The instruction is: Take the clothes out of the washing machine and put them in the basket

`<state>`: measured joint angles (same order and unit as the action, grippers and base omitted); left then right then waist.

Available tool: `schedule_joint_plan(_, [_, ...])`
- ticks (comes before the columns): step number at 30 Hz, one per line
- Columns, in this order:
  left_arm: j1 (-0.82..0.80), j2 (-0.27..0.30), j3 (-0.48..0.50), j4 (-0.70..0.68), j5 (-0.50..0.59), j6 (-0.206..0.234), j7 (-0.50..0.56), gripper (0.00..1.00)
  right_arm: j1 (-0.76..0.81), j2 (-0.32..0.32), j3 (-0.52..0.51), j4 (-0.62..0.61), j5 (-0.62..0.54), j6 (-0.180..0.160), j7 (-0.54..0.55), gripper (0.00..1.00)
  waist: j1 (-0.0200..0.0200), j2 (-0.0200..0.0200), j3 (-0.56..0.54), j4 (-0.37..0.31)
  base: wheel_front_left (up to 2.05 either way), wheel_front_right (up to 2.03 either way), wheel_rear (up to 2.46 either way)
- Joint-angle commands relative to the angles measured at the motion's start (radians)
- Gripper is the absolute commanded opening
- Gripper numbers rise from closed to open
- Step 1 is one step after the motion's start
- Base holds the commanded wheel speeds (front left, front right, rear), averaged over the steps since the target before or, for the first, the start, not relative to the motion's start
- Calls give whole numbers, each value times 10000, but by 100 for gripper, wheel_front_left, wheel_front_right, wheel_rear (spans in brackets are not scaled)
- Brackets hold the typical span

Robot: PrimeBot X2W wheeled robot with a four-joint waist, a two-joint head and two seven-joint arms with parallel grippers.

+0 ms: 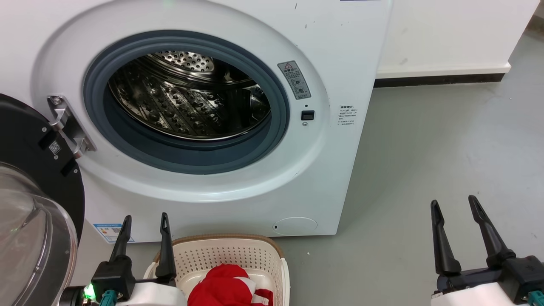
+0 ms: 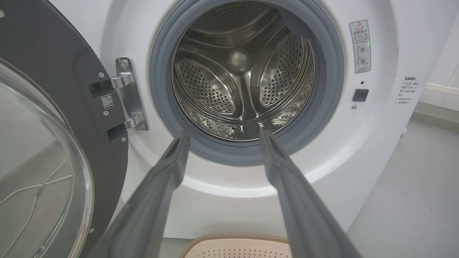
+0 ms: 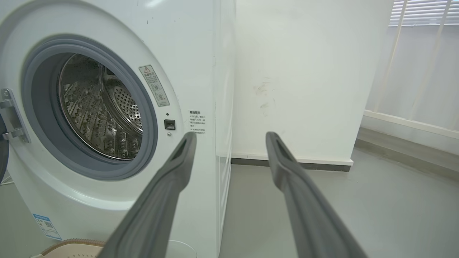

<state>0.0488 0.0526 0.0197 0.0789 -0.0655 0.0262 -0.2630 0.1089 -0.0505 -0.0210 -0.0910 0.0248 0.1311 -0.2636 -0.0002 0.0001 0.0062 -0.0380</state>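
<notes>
bright red fabric clothes [image 1: 229, 287] lie in the cream perforated plastic basket [image 1: 221, 257] at 6 o'clock, before the white front-loading washing machine [image 1: 340, 63]. left gripper [image 1: 145, 216] at 7 o'clock and right gripper [image 1: 452, 200] at 5 o'clock gape, empty. risk: the left gripper, just beside it, tipping the basket.

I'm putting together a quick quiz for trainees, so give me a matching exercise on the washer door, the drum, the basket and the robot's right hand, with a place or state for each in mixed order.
Things:
1. door
2. drum
3. basket
4. right hand

Places or states:
A. open, over the grey floor
B. holds the red clothes
C. swung open at the robot's left
D. bare steel, no garment seen inside

Pairs: 1-C, 2-D, 3-B, 4-A
</notes>
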Motion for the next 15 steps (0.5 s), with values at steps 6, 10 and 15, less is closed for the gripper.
schedule_joint_plan(6, [265,-26,-10,-150,79,28,-26,100,196,6,-106,75,143,-9,-18,100,2,-1,-176,38,0,0,0])
schedule_joint_plan(10, [270,-28,-13,-153,108,5,-26,100,198,6,-111,83,198,-9,-16,100,2,-1,-205,33,0,0,0])
schedule_joint_plan(15, [291,-29,-18,-171,125,32,-26,100,243,6,-86,89,233,-7,-18,100,2,-1,-229,26,0,0,0])
